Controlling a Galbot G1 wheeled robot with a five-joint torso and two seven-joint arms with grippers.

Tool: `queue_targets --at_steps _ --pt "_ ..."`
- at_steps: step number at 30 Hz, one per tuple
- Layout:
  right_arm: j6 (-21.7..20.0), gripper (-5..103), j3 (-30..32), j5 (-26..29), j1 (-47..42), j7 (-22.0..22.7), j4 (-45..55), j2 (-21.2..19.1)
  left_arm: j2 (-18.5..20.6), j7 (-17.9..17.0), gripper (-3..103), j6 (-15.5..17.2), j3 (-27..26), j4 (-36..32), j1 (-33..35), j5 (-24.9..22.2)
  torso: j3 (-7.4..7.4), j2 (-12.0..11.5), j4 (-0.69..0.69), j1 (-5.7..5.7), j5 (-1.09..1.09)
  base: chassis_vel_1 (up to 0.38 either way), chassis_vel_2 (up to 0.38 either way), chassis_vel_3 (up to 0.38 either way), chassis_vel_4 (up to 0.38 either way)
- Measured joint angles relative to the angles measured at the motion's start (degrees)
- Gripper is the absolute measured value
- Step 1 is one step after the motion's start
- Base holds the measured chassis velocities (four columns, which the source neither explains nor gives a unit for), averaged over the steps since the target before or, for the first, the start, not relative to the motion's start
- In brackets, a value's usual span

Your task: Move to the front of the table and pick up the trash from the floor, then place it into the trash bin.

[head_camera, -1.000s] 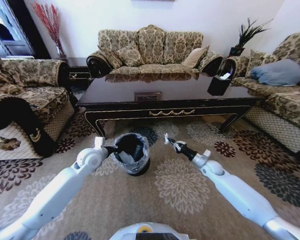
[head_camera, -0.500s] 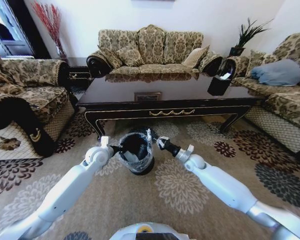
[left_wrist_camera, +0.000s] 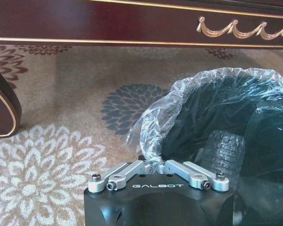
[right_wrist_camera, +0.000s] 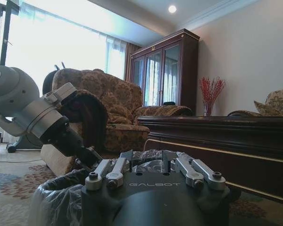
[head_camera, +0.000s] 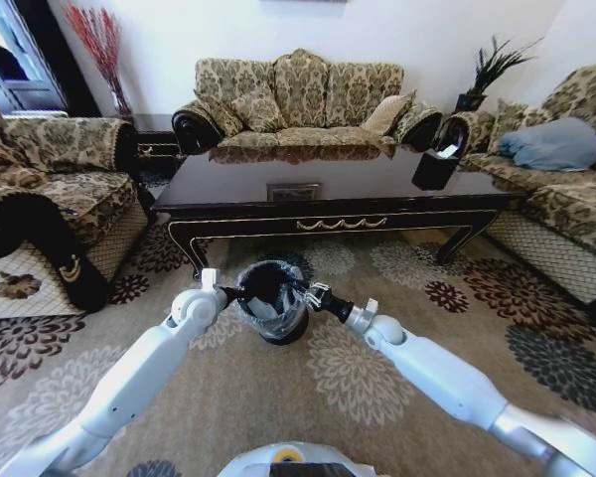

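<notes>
Head view, left tool point(head_camera: 236, 293) clamped on trash bin point(head_camera: 273, 328) rim, right tool point(head_camera: 300, 289) state unclear.

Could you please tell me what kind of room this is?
Most likely a home living room. Patterned sofas stand around a long dark coffee table on a flower-patterned carpet, and a glass-door cabinet stands by a large window.

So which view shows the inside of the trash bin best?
The left wrist view: it looks into the trash bin, showing its bag lining and a clear plastic bottle. The head view shows the whole bin from above. The right wrist view catches its bag-covered rim.
</notes>
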Motion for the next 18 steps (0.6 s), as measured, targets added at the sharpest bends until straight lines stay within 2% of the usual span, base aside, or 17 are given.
queue_targets --at_steps 3,4,5,8,9,12,14,15,16,17,18 --pt "0.15 49 2.60 -0.19 -1.93 0.12 0.23 -0.01 0.01 -0.19 2 0.00 -1.04 -1.07 1.03 -0.13 0.00 0.00 -0.01 0.00 0.01 0.000 0.000 0.000 0.000" --pt "0.15 49 2.60 -0.19 -1.93 0.12 0.23 -0.01 0.01 -0.19 2 0.00 -1.04 -1.07 1.03 -0.13 0.00 0.00 -0.01 0.00 0.01 0.000 0.000 0.000 0.000" --pt "0.15 54 3.74 -0.25 -2.75 0.74 0.32 -0.01 -0.02 -0.46 2 0.00 -1.82 -1.92 2.00 -0.22 0.00 0.00 -0.01 0.00 0.00 0.000 0.000 0.000 0.000" --pt "-1.19 65 7.37 -2.16 -5.38 5.45 0.63 -0.43 -0.07 -1.37 2 0.00 -4.46 -4.18 5.51 0.09 0.00 0.00 0.01 0.00 -0.01 0.000 0.000 0.000 0.000" --pt "-1.19 65 7.37 -2.16 -5.38 5.45 0.63 -0.43 -0.07 -1.37 2 0.00 -4.46 -4.18 5.51 0.09 0.00 0.00 0.01 0.00 -0.01 0.000 0.000 0.000 0.000" --pt "-3.11 82 12.15 -4.62 -9.10 11.92 1.02 -0.96 -0.07 -4.24 2 0.00 -8.92 -7.17 10.90 0.36 0.00 0.00 0.00 0.00 0.00 0.000 0.000 0.000 0.000" --pt "-3.54 82 12.80 -4.92 -9.73 13.15 1.16 -1.08 -0.08 -4.98 2 0.00 -9.80 -7.79 11.91 0.14 0.00 0.00 0.01 0.00 -0.01 0.000 0.000 0.000 0.000" --pt "-4.46 93 14.21 -5.58 -11.14 16.21 1.53 -1.32 -0.08 -7.04 2 0.00 -11.67 -9.33 14.17 -0.65 0.00 0.00 0.01 0.00 0.01 0.000 0.000 0.000 0.000" --pt "-5.38 97 15.23 -5.97 -12.15 18.80 2.01 -1.55 -0.04 -8.79 2 0.00 -12.95 -10.51 16.03 -1.26 -0.01 0.00 0.01 0.00 0.02 0.000 0.000 0.000 0.000" --pt "-6.28 97 15.96 -6.35 -12.97 21.35 2.62 -1.81 0.04 -9.97 2 0.00 -13.74 -11.15 17.33 -1.59 -0.01 0.00 0.00 0.00 0.00 0.000 0.000 0.000 0.000" --pt "-6.28 97 15.96 -6.35 -12.97 21.35 2.62 -1.81 0.04 -9.97 2 0.00 -13.74 -11.15 17.33 -1.59 -0.01 0.00 0.00 0.00 0.00 0.000 0.000 0.000 0.000"
